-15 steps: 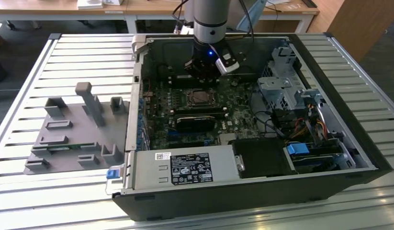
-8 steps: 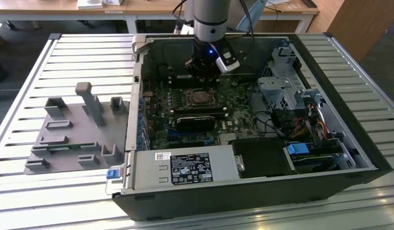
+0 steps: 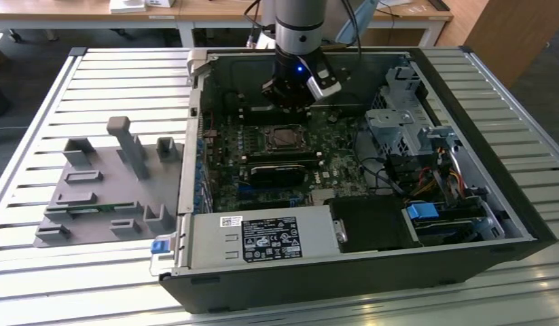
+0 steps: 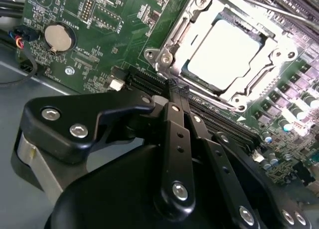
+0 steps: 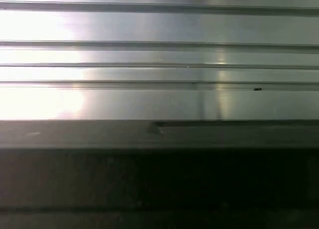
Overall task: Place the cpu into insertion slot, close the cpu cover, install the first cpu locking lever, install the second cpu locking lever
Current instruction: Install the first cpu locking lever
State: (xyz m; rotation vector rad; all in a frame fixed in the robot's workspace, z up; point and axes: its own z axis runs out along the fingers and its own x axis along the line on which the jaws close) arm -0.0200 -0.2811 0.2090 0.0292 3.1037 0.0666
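Arm (image 3: 300, 24): grey cylindrical segment, black wrist, small blue light. Pincer (image 4: 178, 92): matte black linkage bars fastened with silver screws.

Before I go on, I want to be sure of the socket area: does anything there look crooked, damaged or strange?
Nothing stands out. In the second wrist view the cpu lies flat and square in the slot, with the cover down around it. The hand, fingers together, is beside the socket and holds nothing. The board shows no visible damage.

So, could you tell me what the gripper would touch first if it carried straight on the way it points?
Probably the long black slot on the board next to the socket; the gripper, fingers together, points down at it, though depth is uncertain.
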